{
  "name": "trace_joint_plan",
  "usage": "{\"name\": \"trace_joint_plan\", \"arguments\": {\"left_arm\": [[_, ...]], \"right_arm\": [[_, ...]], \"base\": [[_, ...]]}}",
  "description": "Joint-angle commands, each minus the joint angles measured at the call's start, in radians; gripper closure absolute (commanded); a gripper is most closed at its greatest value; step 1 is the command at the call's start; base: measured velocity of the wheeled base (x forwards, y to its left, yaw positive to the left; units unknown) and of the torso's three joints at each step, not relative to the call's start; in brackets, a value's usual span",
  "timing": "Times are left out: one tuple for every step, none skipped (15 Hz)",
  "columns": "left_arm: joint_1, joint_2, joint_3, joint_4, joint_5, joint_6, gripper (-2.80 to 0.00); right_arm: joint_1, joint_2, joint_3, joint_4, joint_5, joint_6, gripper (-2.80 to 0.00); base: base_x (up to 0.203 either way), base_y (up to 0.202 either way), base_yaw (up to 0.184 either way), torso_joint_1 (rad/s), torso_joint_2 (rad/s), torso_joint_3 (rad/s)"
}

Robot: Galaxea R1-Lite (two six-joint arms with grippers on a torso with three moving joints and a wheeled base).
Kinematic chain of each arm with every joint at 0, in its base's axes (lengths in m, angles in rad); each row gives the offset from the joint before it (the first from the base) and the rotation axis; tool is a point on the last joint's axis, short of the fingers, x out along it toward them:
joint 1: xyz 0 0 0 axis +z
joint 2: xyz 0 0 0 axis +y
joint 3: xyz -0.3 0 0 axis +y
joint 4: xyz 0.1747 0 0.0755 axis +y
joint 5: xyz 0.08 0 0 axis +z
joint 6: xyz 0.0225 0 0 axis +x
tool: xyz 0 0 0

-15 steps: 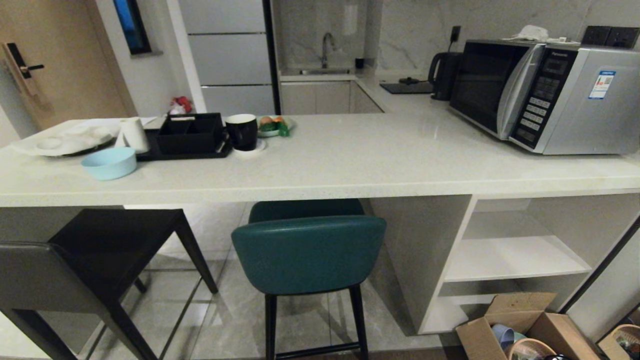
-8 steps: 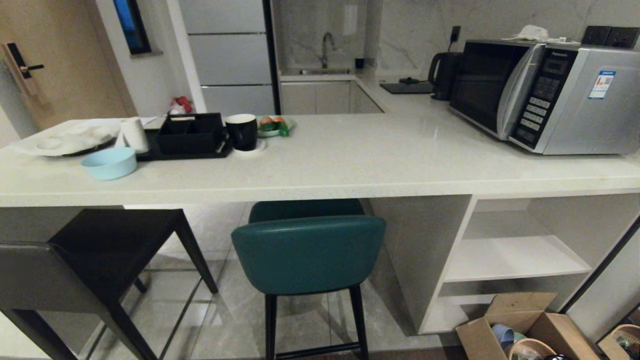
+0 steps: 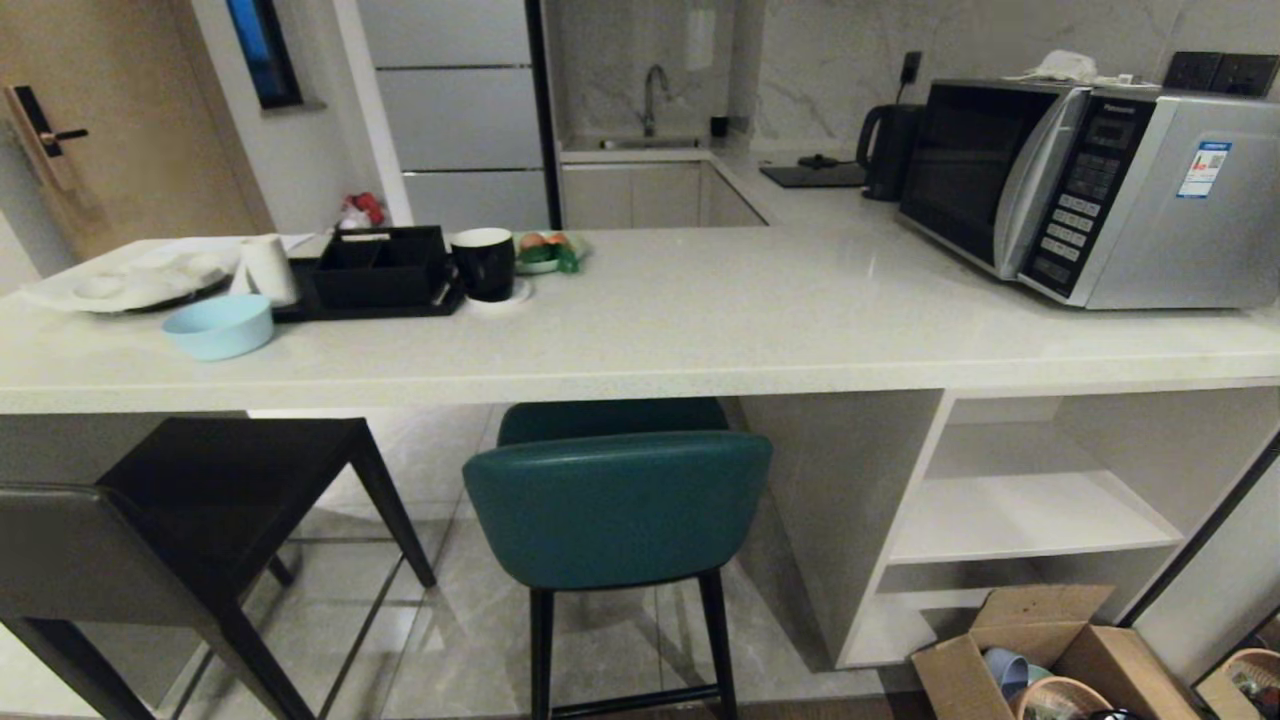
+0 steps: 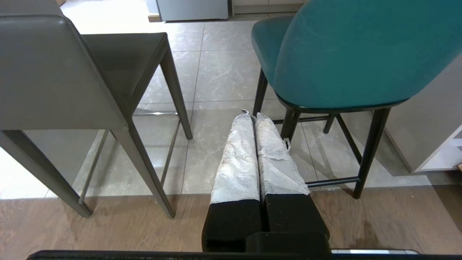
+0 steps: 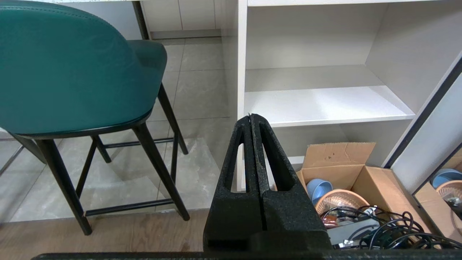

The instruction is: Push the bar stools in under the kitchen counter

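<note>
The off-white kitchen counter [image 3: 700, 340] runs across the head view. A teal bar stool [image 3: 617, 505] stands at its front edge, seat partly under the slab and backrest outside. A dark grey bar stool [image 3: 150, 540] stands at the left, further out from the counter. Neither arm shows in the head view. My left gripper [image 4: 252, 115] hangs low, shut and empty, between the grey stool [image 4: 54, 72] and the teal stool [image 4: 346, 54], touching neither. My right gripper [image 5: 250, 116] is shut and empty, between the teal stool [image 5: 68, 68] and the white shelving [image 5: 325, 101].
On the counter sit a microwave [image 3: 1090, 190], a kettle [image 3: 885, 150], a black mug [image 3: 484, 262], a black tray [image 3: 375, 275] and a blue bowl [image 3: 220, 325]. An open cardboard box [image 3: 1040, 655] with bowls and cables lies on the floor by the shelving [image 3: 1020, 510].
</note>
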Motion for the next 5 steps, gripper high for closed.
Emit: {"name": "trace_joint_plan", "arguments": {"left_arm": [[0.000, 0.000, 0.000, 0.001, 0.001, -0.001, 0.00], [0.000, 0.000, 0.000, 0.001, 0.001, -0.004, 0.00], [0.000, 0.000, 0.000, 0.001, -0.004, -0.001, 0.00], [0.000, 0.000, 0.000, 0.001, -0.004, -0.001, 0.00], [0.000, 0.000, 0.000, 0.001, 0.001, -0.006, 0.00]], "right_arm": [[0.000, 0.001, 0.000, 0.001, 0.000, 0.000, 0.00], [0.000, 0.001, 0.000, 0.001, 0.000, -0.001, 0.00], [0.000, 0.001, 0.000, 0.000, 0.000, 0.000, 0.00], [0.000, 0.001, 0.000, 0.000, 0.000, -0.001, 0.00], [0.000, 0.001, 0.000, 0.000, 0.000, 0.000, 0.00]], "base": [[0.000, 0.000, 0.000, 0.000, 0.00, 0.000], [0.000, 0.000, 0.000, 0.000, 0.00, 0.000], [0.000, 0.000, 0.000, 0.000, 0.00, 0.000], [0.000, 0.000, 0.000, 0.000, 0.00, 0.000], [0.000, 0.000, 0.000, 0.000, 0.00, 0.000]]}}
